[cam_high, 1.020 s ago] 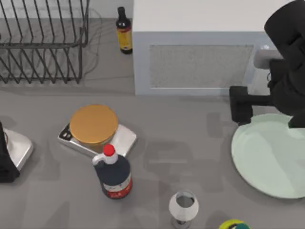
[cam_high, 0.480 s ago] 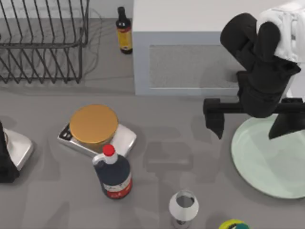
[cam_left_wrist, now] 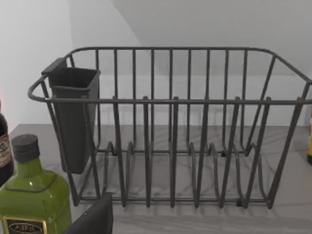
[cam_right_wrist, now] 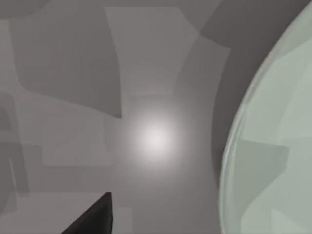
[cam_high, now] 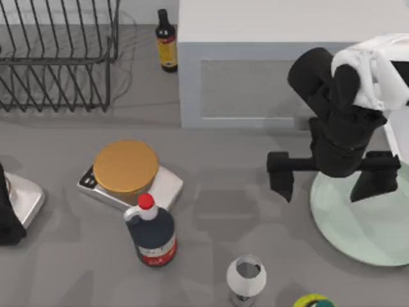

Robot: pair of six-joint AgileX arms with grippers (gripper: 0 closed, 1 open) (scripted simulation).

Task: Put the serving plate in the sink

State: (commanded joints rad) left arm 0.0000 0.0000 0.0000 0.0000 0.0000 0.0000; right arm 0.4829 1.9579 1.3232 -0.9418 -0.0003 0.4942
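Item one, the serving plate [cam_high: 367, 220]: pale mint-green, lying flat on the grey table [cam_high: 255, 211] at its right edge, in front of the white microwave [cam_high: 281, 64]; my right wrist view shows its rim [cam_right_wrist: 273, 146] curving against bare table. Over the plate's left rim hangs my right gripper [cam_high: 331, 174], fingers spread wide, one fingertip [cam_high: 281, 182] just off the plate's left over the table and the other over the plate's surface; nothing is between them, and I cannot tell whether either touches. Left of the plate, near the table's front edge: a small clear glass [cam_high: 246, 276] and, beside it, a yellow-green round object [cam_high: 313, 300] cut by the edge. Further left of the plate: a dark bottle with a red cap [cam_high: 152, 233], and just behind it a silver scale [cam_high: 160, 188] carrying a golden-brown disc [cam_high: 125, 167]. Well left of the plate, at the table's left edge, my left arm [cam_high: 9, 214] sits parked; I cannot tell how its fingers stand. Farthest from the plate, back left: a dark wire dish rack [cam_left_wrist: 170, 131] with a cutlery cup, a green bottle [cam_left_wrist: 29, 195] near it, and a small dark bottle [cam_high: 167, 41] between the rack and the microwave.
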